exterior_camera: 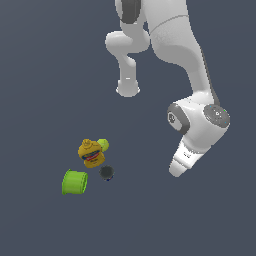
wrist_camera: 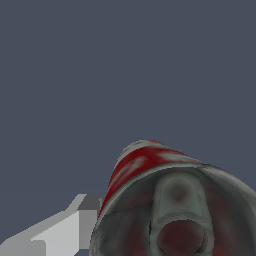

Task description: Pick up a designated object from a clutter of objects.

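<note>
I had the red-and-white can [wrist_camera: 170,200] filling the wrist view, one pincer finger [wrist_camera: 75,225] against its side (closure hidden, so I couldn't tell the grip), carried well apart from the yellow bottle [exterior_camera: 91,153] and lime-green cup [exterior_camera: 74,181] on the surface [exterior_camera: 40,75]

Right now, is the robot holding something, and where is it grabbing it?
Probably the red-and-white can: it fills the wrist view right beside one gripper finger. It looks gripped by its side, but the contact itself isn't visible.

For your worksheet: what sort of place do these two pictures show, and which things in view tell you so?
Most likely a bare simulated test scene, not a real room: a flat, featureless grey floor, a white robot arm, and loose items such as a yellow bottle and lime-green cup.
</note>
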{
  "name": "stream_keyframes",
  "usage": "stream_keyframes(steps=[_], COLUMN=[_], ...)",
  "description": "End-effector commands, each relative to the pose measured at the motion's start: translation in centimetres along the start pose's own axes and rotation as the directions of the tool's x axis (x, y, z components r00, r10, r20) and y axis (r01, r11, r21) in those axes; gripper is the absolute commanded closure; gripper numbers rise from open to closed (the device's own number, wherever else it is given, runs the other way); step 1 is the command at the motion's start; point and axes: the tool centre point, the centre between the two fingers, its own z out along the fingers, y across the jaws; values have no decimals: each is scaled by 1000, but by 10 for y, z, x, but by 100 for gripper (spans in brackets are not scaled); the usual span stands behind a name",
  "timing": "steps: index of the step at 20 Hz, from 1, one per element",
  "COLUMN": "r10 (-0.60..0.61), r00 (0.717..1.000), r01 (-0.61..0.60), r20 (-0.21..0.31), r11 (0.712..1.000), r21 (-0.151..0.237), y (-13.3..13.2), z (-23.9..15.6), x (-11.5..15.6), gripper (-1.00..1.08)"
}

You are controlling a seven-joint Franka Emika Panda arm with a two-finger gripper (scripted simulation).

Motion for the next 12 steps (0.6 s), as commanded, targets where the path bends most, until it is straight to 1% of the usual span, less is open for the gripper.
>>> stream_keyframes(steps=[1,12], r10=[0,0], r00=[1000,1000], r01=[0,0], r20=[-1,0], r11=[1000,1000], r21=[0,-1], y=[0,1], z=[0,-2], x=[1,-1], gripper=[108,108])
